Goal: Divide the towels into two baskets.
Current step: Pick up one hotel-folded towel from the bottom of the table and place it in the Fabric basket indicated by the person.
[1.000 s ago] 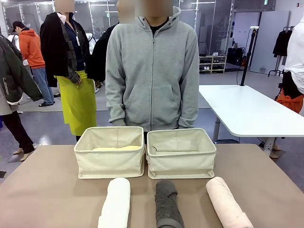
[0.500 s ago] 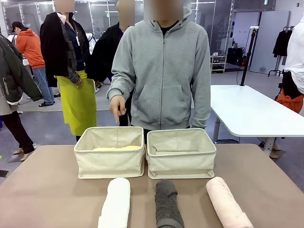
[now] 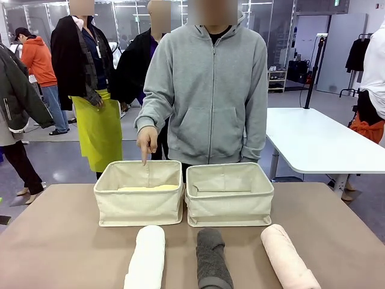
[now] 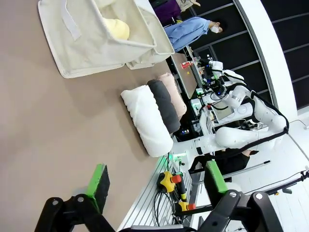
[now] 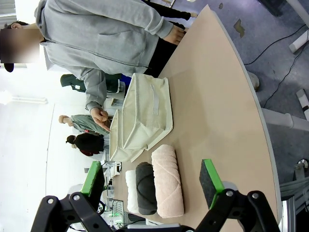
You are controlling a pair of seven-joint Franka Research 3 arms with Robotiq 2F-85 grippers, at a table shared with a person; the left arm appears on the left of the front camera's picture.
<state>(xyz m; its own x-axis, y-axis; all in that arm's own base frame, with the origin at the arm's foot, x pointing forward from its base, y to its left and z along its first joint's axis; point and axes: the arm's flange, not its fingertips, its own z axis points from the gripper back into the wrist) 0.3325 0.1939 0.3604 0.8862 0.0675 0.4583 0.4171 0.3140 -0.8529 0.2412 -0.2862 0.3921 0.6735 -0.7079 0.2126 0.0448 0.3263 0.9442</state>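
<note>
Towels in three tight terry rolls lie side by side on the tan table (image 3: 54, 241): the white towel (image 3: 146, 256), the dark grey towel (image 3: 212, 257) and the pale pink towel (image 3: 287, 256), all nubbly cylinders with one end toward the baskets. The pale yellow towel (image 3: 147, 188) lies low inside the left basket (image 3: 138, 208), a soft-walled cream canvas bin with a rolled rim; the right basket (image 3: 228, 211), its twin, stands just beside it. The person's hand (image 3: 146, 141) points one finger down over the left basket's far rim. The left gripper (image 4: 157, 179) has its green-padded fingers spread wide with nothing between them; beyond its fingertips the white roll lies nearest, the grey and pink behind it, and the yellow roll's rounded end shows in the basket farther off. The right gripper (image 5: 152, 178) is likewise spread and empty; the pink roll lies just past its fingertips, in line with the gap, the grey and white rolls toward the finger at picture left, the baskets beyond.
</note>
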